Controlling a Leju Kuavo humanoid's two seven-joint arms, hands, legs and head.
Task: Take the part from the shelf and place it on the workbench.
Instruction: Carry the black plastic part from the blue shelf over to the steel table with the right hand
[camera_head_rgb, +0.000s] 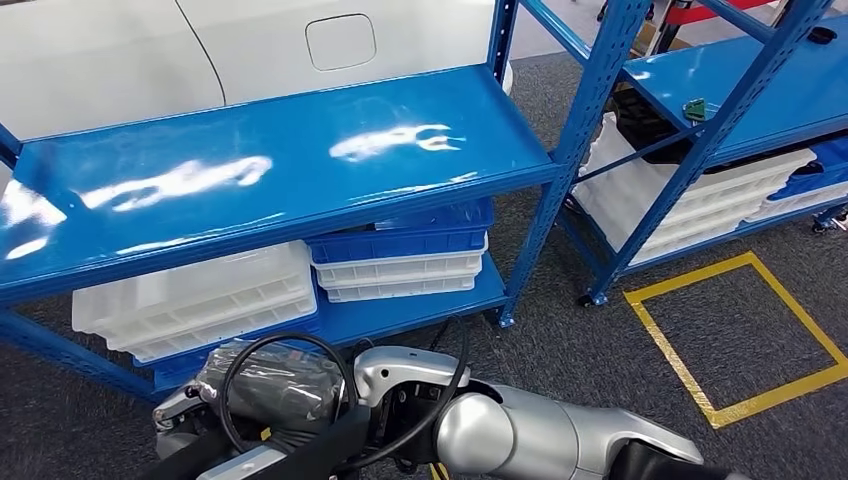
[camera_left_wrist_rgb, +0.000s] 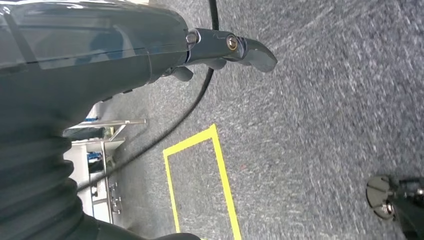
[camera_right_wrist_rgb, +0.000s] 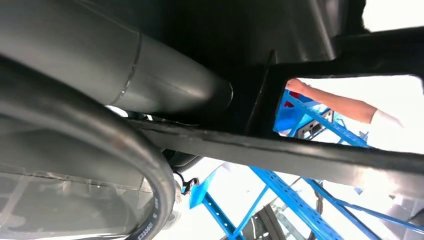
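Observation:
The part (camera_head_rgb: 268, 388) is a dark bulky piece in clear plastic wrap with a black hose (camera_head_rgb: 290, 345) looped around it, low in the head view in front of the blue shelf (camera_head_rgb: 300, 150). My right hand (camera_head_rgb: 402, 378) grips it from the right, on the end of the silver arm. My left hand (camera_head_rgb: 180, 408) holds it from the left. In the left wrist view the wrapped part (camera_left_wrist_rgb: 90, 45) lies against my left hand, with one silver finger (camera_left_wrist_rgb: 235, 47) reaching past it. Close in the right wrist view are the part (camera_right_wrist_rgb: 150, 75) and its hose (camera_right_wrist_rgb: 125, 150).
White trays (camera_head_rgb: 195, 300) and a blue bin (camera_head_rgb: 400, 240) sit on the lower shelf level. A second blue rack (camera_head_rgb: 720, 110) stands to the right. Yellow floor tape (camera_head_rgb: 735, 340) marks a square on the grey carpet. A person's arm (camera_right_wrist_rgb: 335, 102) reaches near the blue rack.

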